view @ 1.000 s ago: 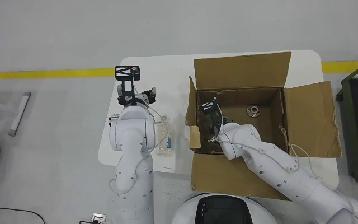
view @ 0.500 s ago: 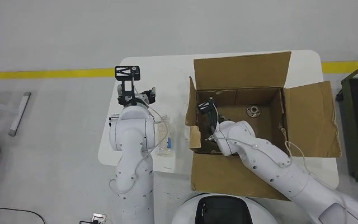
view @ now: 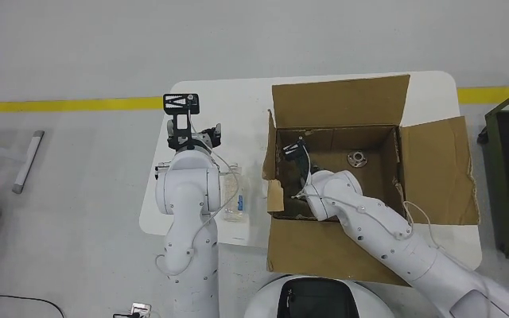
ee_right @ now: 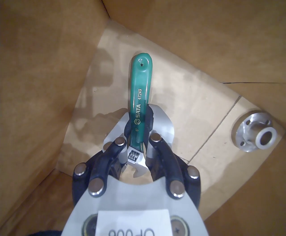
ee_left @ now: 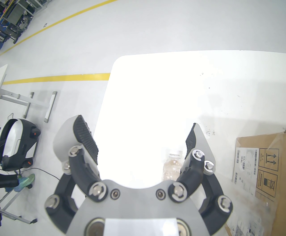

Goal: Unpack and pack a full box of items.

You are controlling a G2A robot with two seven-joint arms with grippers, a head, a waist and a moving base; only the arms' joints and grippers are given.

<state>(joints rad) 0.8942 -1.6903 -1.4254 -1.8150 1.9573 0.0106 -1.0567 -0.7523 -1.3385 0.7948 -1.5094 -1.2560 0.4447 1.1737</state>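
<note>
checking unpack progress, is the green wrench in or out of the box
In: the right gripper holds the green-handled adjustable wrench with cardboard box walls around it.

I worked in a workshop hall with a grey painted floor (view: pixel 87 40), a yellow line (view: pixel 79 103) and storage racks (ee_left: pixel 12 11).

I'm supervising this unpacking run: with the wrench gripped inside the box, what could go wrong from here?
The right gripper clamps the green wrench near its head, so the long handle might pivot or slip during lifting. The grasp sits close to the box wall, which the handle could snag.
</note>
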